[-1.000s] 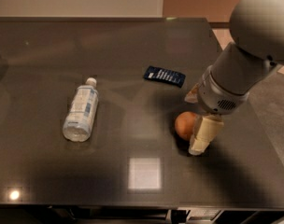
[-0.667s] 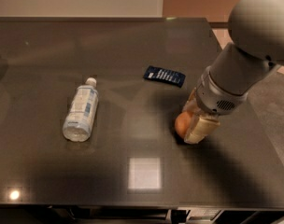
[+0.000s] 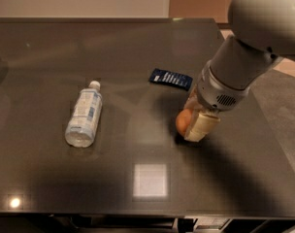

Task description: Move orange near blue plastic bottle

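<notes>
The orange (image 3: pixel 183 122) is right of the table's centre, low over the dark table (image 3: pixel 138 57). My gripper (image 3: pixel 193 124) comes down on it from the upper right and is shut on it. One cream finger (image 3: pixel 202 126) covers the orange's right side; the other finger is mostly hidden behind the fruit. The blue plastic bottle (image 3: pixel 84 113) is clear, with a white cap and a white-and-blue label. It lies on its side on the left half of the table, cap pointing away, well apart from the orange.
A flat dark blue packet with white stripes (image 3: pixel 171 78) lies just behind the orange, near the arm. The table's right edge (image 3: pixel 264 130) is close to the gripper. A bright square reflection (image 3: pixel 149 180) shows near the front edge.
My gripper came in over the orange from its right and closed around it. The orange has shifted slightly left and away. The bottle and packet have not moved.
</notes>
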`<state>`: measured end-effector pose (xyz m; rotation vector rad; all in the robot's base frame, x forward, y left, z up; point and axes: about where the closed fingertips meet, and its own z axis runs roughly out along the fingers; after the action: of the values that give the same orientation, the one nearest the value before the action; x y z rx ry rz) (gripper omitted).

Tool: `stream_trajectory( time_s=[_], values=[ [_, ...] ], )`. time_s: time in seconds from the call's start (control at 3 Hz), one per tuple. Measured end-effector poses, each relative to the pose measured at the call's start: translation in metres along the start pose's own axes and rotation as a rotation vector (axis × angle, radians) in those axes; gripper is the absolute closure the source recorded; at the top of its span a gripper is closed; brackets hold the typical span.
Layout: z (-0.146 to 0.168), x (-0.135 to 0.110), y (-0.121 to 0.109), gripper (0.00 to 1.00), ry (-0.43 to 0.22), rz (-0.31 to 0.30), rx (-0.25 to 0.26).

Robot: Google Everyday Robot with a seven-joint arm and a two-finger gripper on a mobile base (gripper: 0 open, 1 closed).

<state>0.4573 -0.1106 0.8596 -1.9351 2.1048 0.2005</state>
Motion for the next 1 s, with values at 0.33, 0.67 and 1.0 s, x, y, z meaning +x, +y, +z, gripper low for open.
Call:
stream_trajectory(
  time_s=[0.33, 0.67, 1.0],
  values=[
    [-0.006, -0.023, -0.022, 1.0, -0.021, 0.004, 0.012],
    [-0.008, -0.049, -0.045, 1.0, -0.05, 0.002, 0.018],
    [-0.002, -0.075, -0.062, 1.0, -0.081, -0.009, 0.008]
  ],
)
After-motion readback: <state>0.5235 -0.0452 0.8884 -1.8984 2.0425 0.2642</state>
